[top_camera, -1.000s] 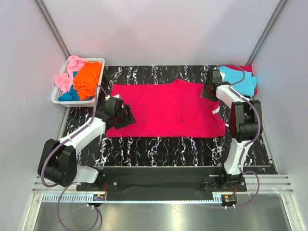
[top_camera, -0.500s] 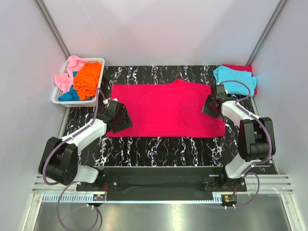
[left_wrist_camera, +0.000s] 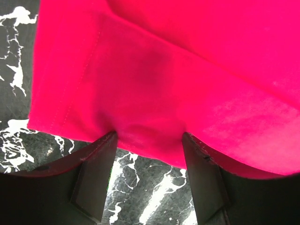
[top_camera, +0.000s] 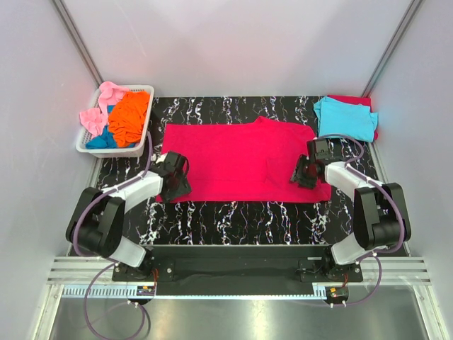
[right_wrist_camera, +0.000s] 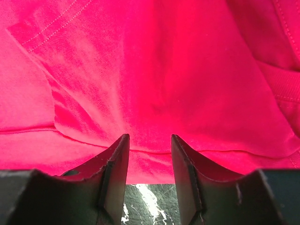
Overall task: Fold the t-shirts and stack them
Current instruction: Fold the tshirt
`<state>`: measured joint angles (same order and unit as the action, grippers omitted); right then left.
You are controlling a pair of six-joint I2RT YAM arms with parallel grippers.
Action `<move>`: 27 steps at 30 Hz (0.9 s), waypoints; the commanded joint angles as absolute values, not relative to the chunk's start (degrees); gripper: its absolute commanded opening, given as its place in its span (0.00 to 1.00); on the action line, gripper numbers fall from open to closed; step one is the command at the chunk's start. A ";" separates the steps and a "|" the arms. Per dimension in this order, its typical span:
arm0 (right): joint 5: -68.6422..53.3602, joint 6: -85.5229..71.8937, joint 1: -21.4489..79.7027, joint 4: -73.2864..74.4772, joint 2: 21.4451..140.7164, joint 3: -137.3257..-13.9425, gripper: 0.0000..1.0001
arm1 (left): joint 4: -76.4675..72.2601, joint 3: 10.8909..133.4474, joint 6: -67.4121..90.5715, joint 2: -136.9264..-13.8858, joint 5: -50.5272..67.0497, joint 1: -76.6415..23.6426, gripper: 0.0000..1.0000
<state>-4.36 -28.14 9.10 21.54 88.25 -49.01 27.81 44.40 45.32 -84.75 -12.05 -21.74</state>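
Note:
The large crimson-red t-shirt [top_camera: 241, 159] lies spread flat in the middle of the black marbled table [top_camera: 233, 216]. My left gripper [top_camera: 175, 185] is at its near-left corner. In the left wrist view that gripper [left_wrist_camera: 149, 138] is open, its fingertips [left_wrist_camera: 108, 140] touching the hem of the crimson cloth [left_wrist_camera: 154, 84]. My right gripper [top_camera: 303, 173] is low on the shirt's right part near the hem. In the right wrist view the right gripper [right_wrist_camera: 148, 139] stands open with a narrow gap, and wrinkled red cloth [right_wrist_camera: 150, 84] lies between its fingers [right_wrist_camera: 118, 154].
A folded cyan shirt [top_camera: 347, 117] rests on a red one [top_camera: 354, 100] at the table's back right corner. The white slotted basket [top_camera: 106, 150] at the back left holds an orange shirt [top_camera: 129, 117], a pink one [top_camera: 99, 106] and a blue one [top_camera: 99, 140].
The right gripper came from beside the cyan shirt down onto the crimson shirt's near-right part and its jaws narrowed. The left gripper slid nearer, to the near-left corner.

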 commanded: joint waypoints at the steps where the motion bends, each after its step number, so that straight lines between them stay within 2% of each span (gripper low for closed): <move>1: -5.63 -28.92 9.49 19.25 88.15 -49.04 0.47 | 28.12 46.31 46.67 -86.83 -14.76 -21.71 0.65; 9: 2.43 -30.67 9.49 23.72 90.35 -48.69 0.46 | 31.46 46.67 48.77 -88.07 -17.05 -21.62 0.65; 21: 12.56 -38.67 9.49 34.01 88.07 -48.43 0.45 | 37.35 43.24 51.77 -83.67 -18.46 -21.09 0.67; 24: 13.88 -40.34 9.49 36.64 87.45 -47.90 0.52 | 37.62 41.66 52.47 -82.10 -17.58 -21.09 0.67; 27: 13.54 -42.01 9.49 38.05 84.82 -46.06 0.55 | 37.88 39.99 53.00 -80.69 -16.27 -21.09 0.67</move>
<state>9.74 -39.09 9.37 32.25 88.03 -47.83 34.44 42.39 51.72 -82.43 -16.51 -21.47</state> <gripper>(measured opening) 0.537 0.668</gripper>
